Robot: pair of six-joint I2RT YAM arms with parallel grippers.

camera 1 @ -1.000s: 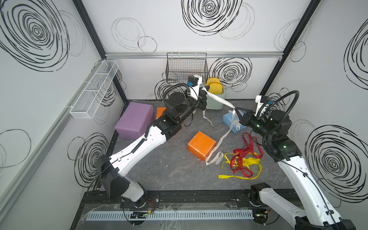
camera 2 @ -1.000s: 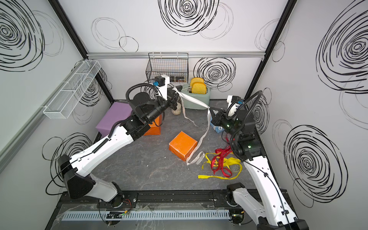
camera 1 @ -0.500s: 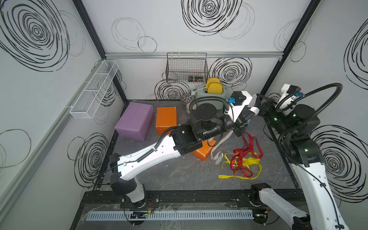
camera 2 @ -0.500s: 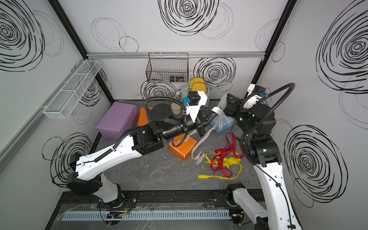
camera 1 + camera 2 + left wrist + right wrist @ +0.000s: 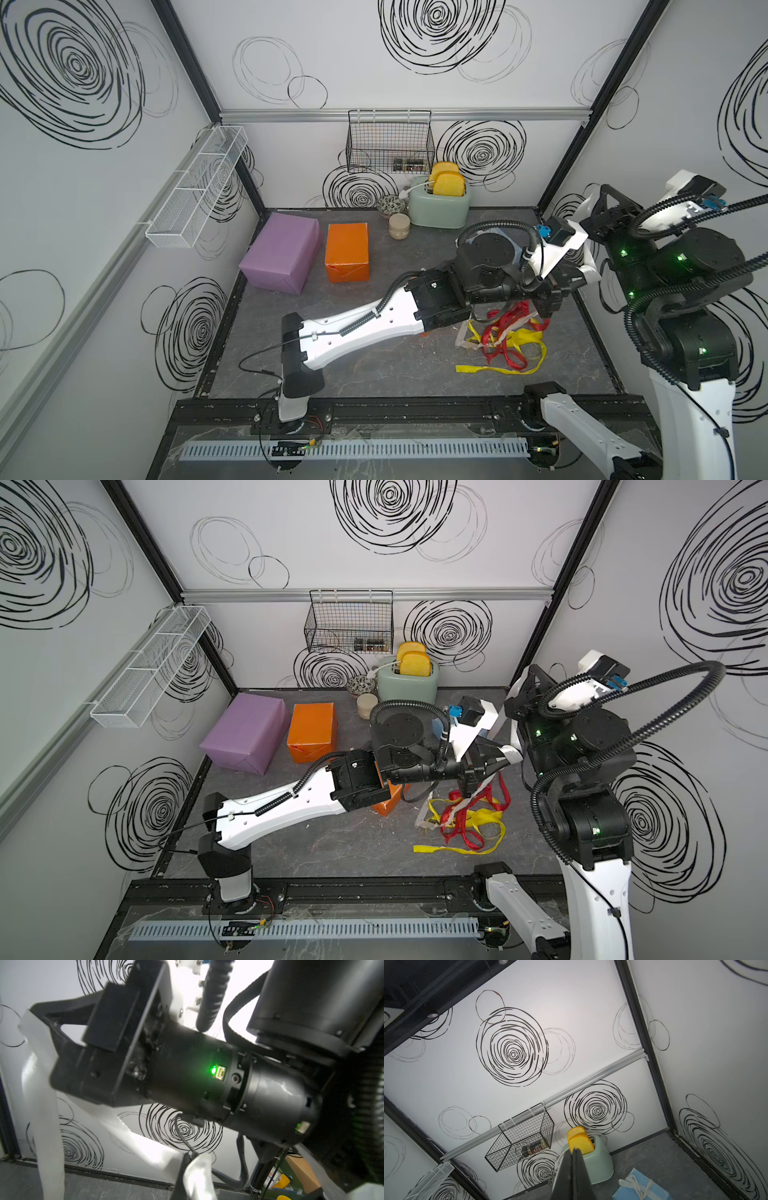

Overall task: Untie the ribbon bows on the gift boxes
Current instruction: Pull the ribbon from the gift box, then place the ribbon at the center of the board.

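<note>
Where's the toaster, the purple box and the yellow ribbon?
Toaster [image 5: 440, 210]: in a top view, its green front.
Purple box [image 5: 284, 245]: in a top view, its top face.
Yellow ribbon [image 5: 469, 368]: in a top view, its tail.

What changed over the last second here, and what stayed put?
The left tool swung from beside the toaster across to the robot's right, and the right tool rose away from the blue box. Both kept their grip on the white ribbon. The purple box, large orange box, toaster and red-and-yellow ribbon pile stayed put.

Blue box [image 5: 656, 1187], white ribbon [image 5: 633, 1183], perhaps knotted.
</note>
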